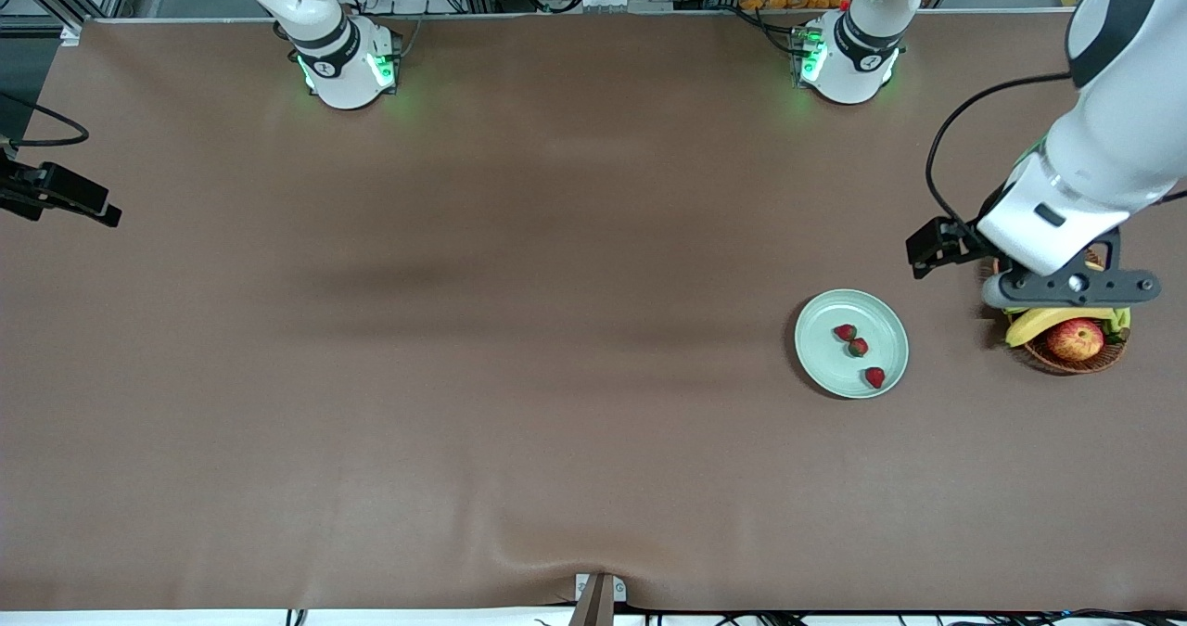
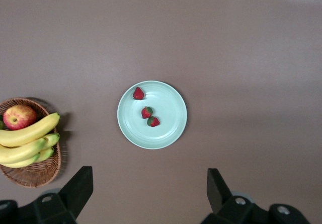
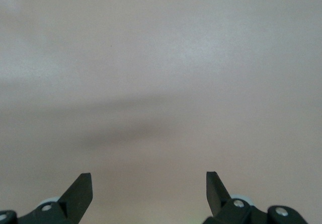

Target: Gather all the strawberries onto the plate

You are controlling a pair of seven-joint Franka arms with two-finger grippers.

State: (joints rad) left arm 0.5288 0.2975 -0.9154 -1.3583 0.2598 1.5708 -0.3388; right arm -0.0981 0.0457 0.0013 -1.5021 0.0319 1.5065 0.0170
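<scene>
Three small red strawberries (image 1: 845,332) (image 1: 859,347) (image 1: 874,376) lie in the pale mint-green plate (image 1: 816,366) toward the left arm's end of the table. The left wrist view looks down on the same plate (image 2: 171,133) and its strawberries (image 2: 139,93) (image 2: 147,112) (image 2: 153,121). My left gripper (image 1: 1071,287) (image 2: 150,183) hangs high over bare table near the wicker basket beside the plate, open and holding nothing. My right gripper (image 3: 149,186) is open too, empty, over bare brown table.
A brown wicker basket (image 1: 1076,359) (image 2: 35,171) with bananas (image 1: 1039,320) (image 2: 27,133) and a red-yellow apple (image 1: 1076,338) (image 2: 19,117) stands beside the plate, toward the left arm's end. A brown cloth (image 1: 464,376) covers the table.
</scene>
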